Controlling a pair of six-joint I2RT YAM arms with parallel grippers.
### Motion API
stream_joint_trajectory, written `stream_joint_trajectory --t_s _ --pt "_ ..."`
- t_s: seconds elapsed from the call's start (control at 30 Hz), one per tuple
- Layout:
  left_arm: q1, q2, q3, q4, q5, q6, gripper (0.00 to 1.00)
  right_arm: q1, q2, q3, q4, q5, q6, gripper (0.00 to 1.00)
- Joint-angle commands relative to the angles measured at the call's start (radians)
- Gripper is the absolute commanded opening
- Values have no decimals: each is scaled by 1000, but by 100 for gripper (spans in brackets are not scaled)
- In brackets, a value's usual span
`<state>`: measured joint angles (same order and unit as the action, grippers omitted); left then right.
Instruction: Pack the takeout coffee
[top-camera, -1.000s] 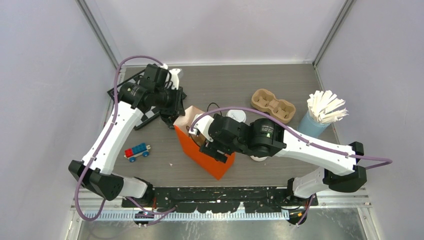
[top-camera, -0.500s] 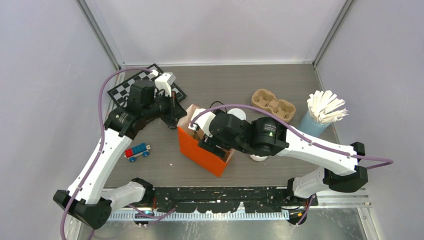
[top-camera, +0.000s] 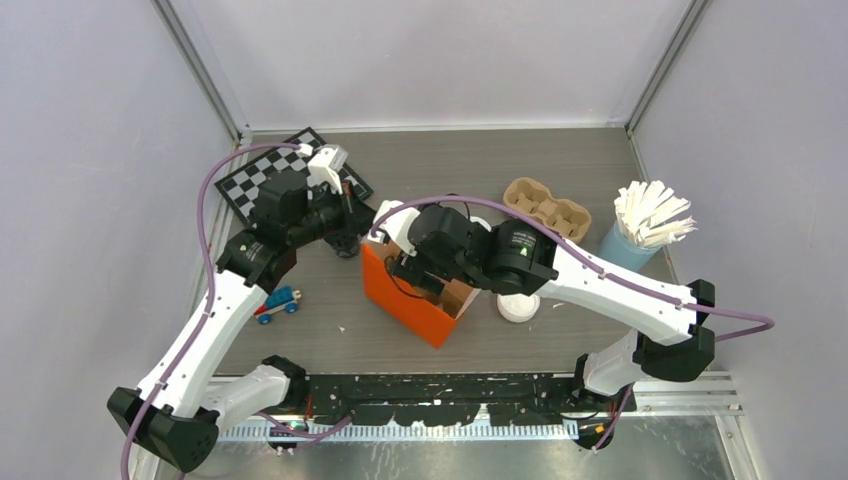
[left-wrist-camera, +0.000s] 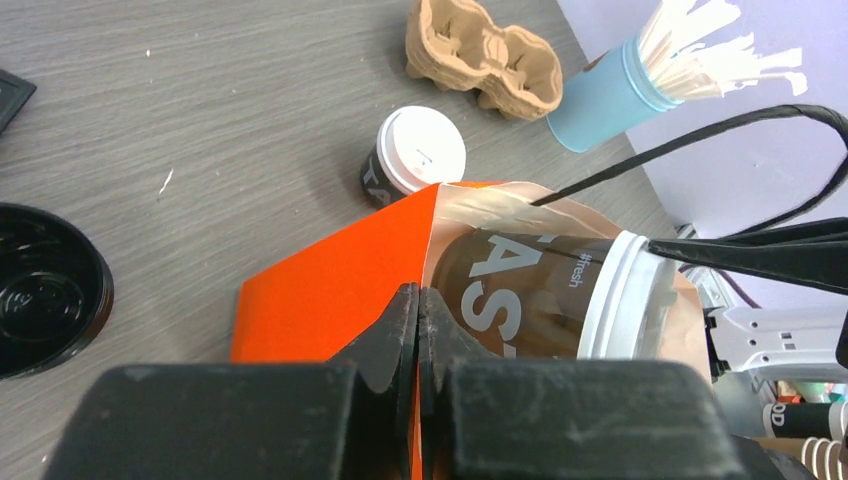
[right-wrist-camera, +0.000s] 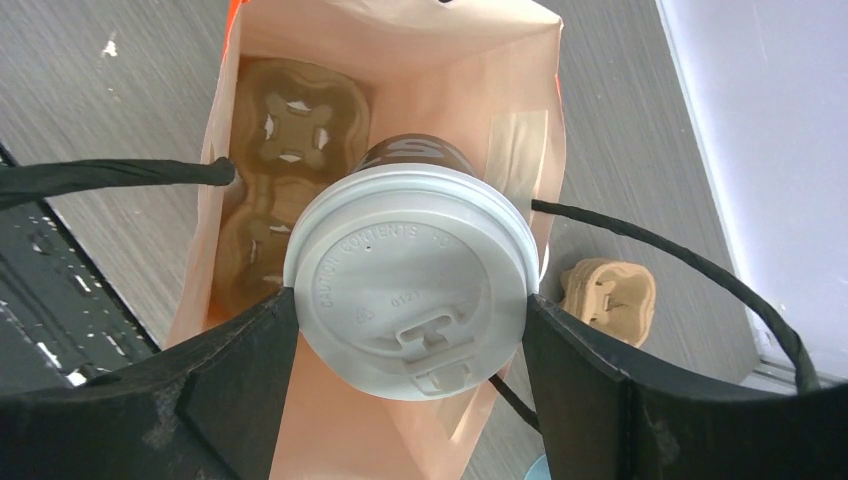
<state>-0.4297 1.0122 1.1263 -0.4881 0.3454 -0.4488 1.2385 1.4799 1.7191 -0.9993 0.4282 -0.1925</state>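
Observation:
The takeout coffee, a brown cup with a white sip lid (right-wrist-camera: 400, 260), hangs in my right gripper (right-wrist-camera: 410, 330), whose fingers are shut on the lid's rim. It is in the mouth of the orange bag (top-camera: 405, 300), above a cardboard carrier (right-wrist-camera: 290, 150) on the bag's floor. The left wrist view shows the cup (left-wrist-camera: 520, 290) inside the bag (left-wrist-camera: 330, 290). My left gripper (left-wrist-camera: 418, 300) is shut on the bag's upper edge, at the bag's far left corner (top-camera: 358, 240). A second lidded cup (left-wrist-camera: 420, 155) stands on the table behind the bag.
A loose white disc (top-camera: 518, 307) lies right of the bag. A stack of cardboard carriers (top-camera: 546, 210) and a blue cup of stirrers (top-camera: 640, 235) stand at the back right. A checkerboard (top-camera: 265, 175), a toy train (top-camera: 278, 302) and a black lidless cup (left-wrist-camera: 45, 290) are at the left.
My left gripper closed on the bag's edge. My right gripper carried the cup up and toward the back along the bag, uncovering the white disc. The bag stands straighter.

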Motion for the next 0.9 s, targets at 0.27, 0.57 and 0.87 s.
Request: stream_joint_trajectory --t_s 0.27,0.57,0.87 --pt "5 -44 -88 320 38 -65 0 -66 -19 44 -10 40 -115 74" --pt "4 -170 -106 24 -33 -10 35 -23 -87 -107 63 -68 -48 73" --pt "5 -208 -6 -381 -14 -11 61 66 -109 -175 78 -37 -48 72"
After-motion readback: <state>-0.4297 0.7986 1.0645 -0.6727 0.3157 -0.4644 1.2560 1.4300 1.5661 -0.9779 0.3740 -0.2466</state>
